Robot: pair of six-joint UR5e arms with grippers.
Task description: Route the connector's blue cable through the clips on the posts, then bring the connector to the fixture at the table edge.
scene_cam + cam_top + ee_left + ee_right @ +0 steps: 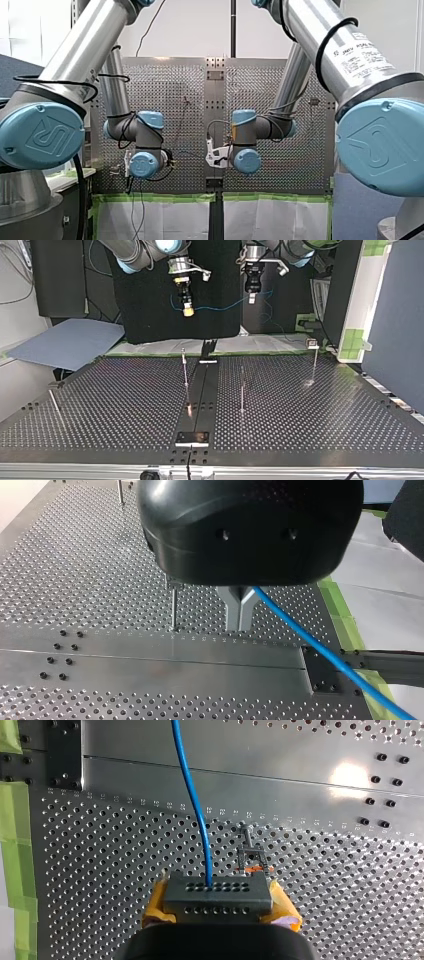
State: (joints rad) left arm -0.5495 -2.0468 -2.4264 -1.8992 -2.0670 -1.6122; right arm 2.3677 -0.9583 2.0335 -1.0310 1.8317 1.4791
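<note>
In the right wrist view my right gripper [218, 904] is shut with its yellow pads [284, 906] on a dark grey connector [218, 892]. The blue cable [192, 795] leaves the connector's face and runs away over the table. My left gripper [240, 628], black with metal fingers, is shut on the blue cable [320, 650] high above the plate. In the top view both grippers hang well above the table's far edge: my right gripper [188, 311] at the left, my left gripper [252, 298] at the right. Between them the cable [222, 307] sags.
Thin posts stand on the perforated table [125, 405]: one near the middle [184, 367], one right of it [242, 395], one at the far right [315, 362], and a leaning one at the left [54, 402]. A black plate [192, 438] sits at the near edge. Green tape [345, 615] lines the far edge.
</note>
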